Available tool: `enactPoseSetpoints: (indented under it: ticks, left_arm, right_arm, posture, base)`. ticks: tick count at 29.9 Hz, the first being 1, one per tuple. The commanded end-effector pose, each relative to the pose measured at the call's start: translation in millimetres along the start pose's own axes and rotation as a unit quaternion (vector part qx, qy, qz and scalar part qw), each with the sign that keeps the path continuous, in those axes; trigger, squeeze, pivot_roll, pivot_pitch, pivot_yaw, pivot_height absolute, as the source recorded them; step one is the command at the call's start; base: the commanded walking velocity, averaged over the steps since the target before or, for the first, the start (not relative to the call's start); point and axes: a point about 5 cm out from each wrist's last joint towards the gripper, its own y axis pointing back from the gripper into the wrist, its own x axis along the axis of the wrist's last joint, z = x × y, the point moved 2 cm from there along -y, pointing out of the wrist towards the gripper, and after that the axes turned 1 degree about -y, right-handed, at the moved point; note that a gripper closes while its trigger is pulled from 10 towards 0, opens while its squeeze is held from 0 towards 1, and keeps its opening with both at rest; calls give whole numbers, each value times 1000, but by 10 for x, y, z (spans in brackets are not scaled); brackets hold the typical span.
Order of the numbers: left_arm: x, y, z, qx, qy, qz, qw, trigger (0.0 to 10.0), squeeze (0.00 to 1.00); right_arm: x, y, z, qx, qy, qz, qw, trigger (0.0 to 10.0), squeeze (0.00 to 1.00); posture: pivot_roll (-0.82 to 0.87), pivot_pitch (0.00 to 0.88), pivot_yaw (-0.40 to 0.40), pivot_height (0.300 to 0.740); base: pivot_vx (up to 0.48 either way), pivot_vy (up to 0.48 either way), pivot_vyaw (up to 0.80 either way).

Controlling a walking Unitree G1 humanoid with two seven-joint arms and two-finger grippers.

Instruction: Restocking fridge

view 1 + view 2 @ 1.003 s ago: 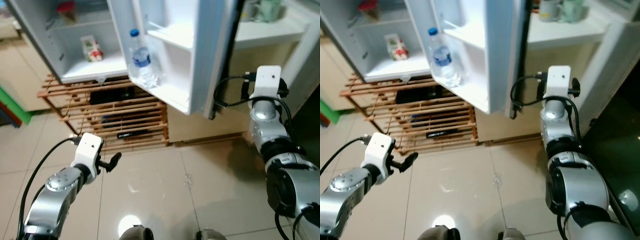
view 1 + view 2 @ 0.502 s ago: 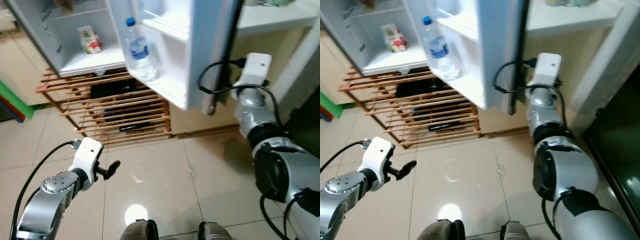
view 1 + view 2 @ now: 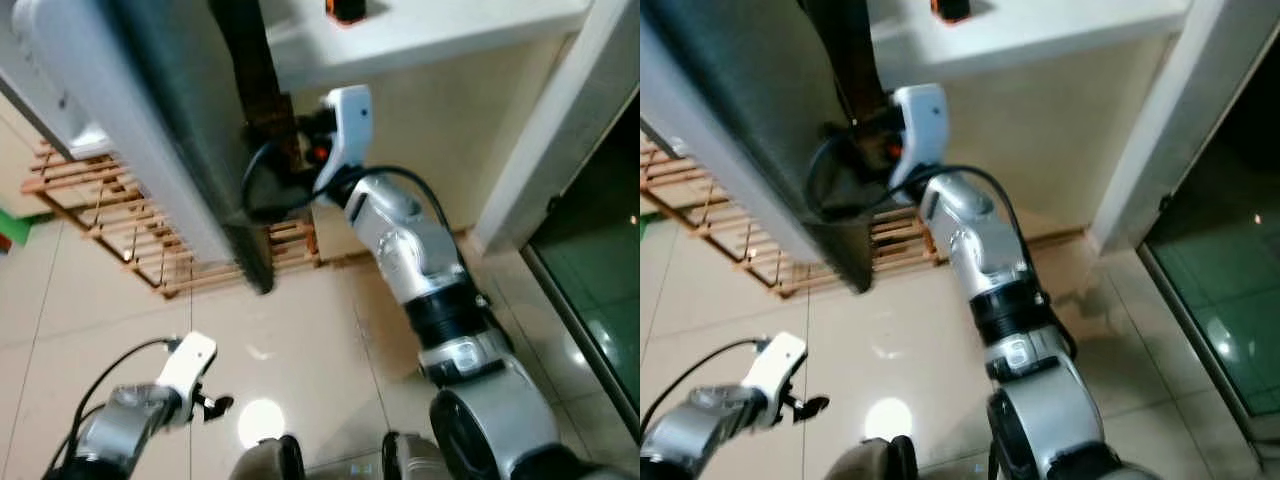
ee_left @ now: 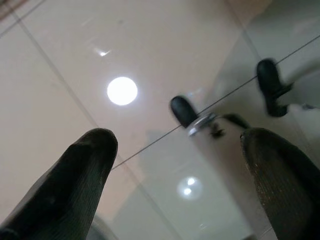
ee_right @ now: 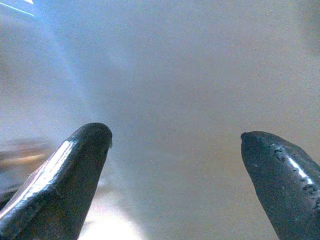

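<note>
**Right arm up at the fridge door, left arm low over the floor**

You are looking at the outer face of the fridge door [image 3: 150, 130], a grey slab that slants across the upper left of the head views. Your right gripper [image 5: 175, 165] is raised at the door's edge, its wrist module just beside the dark strip there; in the wrist view its two black fingers [image 5: 65, 175] stand wide apart before a pale, blurred surface. You cannot tell whether they touch it. Behind the door's lower edge sits a wooden slatted rack [image 3: 110, 220]. Your left gripper [image 4: 180, 165] hangs low over the glossy tiled floor [image 3: 320, 350], fingers spread and holding nothing.
</note>
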Motion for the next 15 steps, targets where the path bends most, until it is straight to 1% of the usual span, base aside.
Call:
enactPoseSetpoints:
  ticks: [1, 2, 3, 5, 6, 7, 8, 9, 10, 11, 12, 13, 14, 15]
  left_arm:
    - [3, -25, 10, 2, -5, 4, 1000, 10000, 0]
    - [21, -48, 36, -1, -5, 8, 1000, 10000, 0]
    - [43, -81, 65, -4, -5, 13, 1000, 10000, 0]
    - [91, -141, 113, -9, -5, 31, 999, 10000, 0]
    - [135, -170, 117, -3, -9, 49, 999, 10000, 0]
    - [279, -186, 96, 19, -15, 96, 995, 10000, 0]
    - [337, -183, 85, 28, -16, 112, 993, 10000, 0]
    - [454, -157, 52, 42, -22, 139, 989, 10000, 0]
    - [559, -126, 20, 55, -26, 165, 984, 10000, 0]
    - [794, -37, -10, 68, -26, 221, 973, 10000, 0]
    - [794, -37, -10, 68, -26, 221, 973, 10000, 0]
    - [1194, 174, 33, 68, -14, 314, 947, 10000, 0]
    - [1194, 174, 33, 68, -14, 314, 947, 10000, 0]
    - [1368, 291, 70, 64, -7, 353, 933, 10000, 0]
  right_arm:
    - [38, 69, -87, 39, -32, 4, 999, 10000, 0]
    - [41, 126, -30, 32, -36, 4, 999, 10000, 0]
    - [26, 191, 73, 8, -38, 1, 999, 10000, 0]
    - [-25, 342, 299, -64, -41, -7, 997, 10000, 0]
    - [-31, 456, 414, -118, -30, -7, 992, 10000, 0]
    - [-42, 664, 632, -213, -10, -1, 977, 10000, 0]
    - [-48, 729, 701, -239, -4, 1, 971, 10000, 0]
    - [-82, 854, 825, -288, 17, -4, 957, 10000, 0]
    - [-113, 968, 908, -325, 34, -12, 945, 10000, 0]
    - [-191, 1211, 1049, -389, 44, -20, 920, 10000, 0]
    - [-191, 1211, 1049, -389, 44, -20, 920, 10000, 0]
    - [-343, 1540, 1172, -459, 86, -61, 882, 10000, 0]
    - [-343, 1540, 1172, -459, 86, -61, 882, 10000, 0]
    - [-411, 1658, 1193, -476, 98, -77, 870, 10000, 0]
  posture:
    - [-69, 79, 62, 740]
    - [-70, 77, 59, 740]
    - [-73, 70, 50, 740]
    - [-75, 62, 42, 740]
    - [-74, 58, 38, 740]
    - [-76, 50, 36, 740]
    - [-77, 44, 35, 740]
    - [-75, 37, 34, 740]
    - [-75, 37, 34, 740]
    - [-77, 37, 32, 740]
    - [-77, 37, 32, 740]
    - [-72, 38, 27, 740]
    - [-72, 38, 27, 740]
    - [-72, 41, 27, 740]
  base:
    - [0, 0, 0]
    - [0, 0, 0]
    - [0, 0, 0]
    - [0, 0, 0]
    - [0, 0, 0]
    - [0, 0, 0]
    - [0, 0, 0]
    - [0, 0, 0]
    - [0, 0, 0]
    - [0, 0, 0]
    - [0, 0, 0]
    - [0, 0, 0]
    - [0, 0, 0]
    - [0, 0, 0]
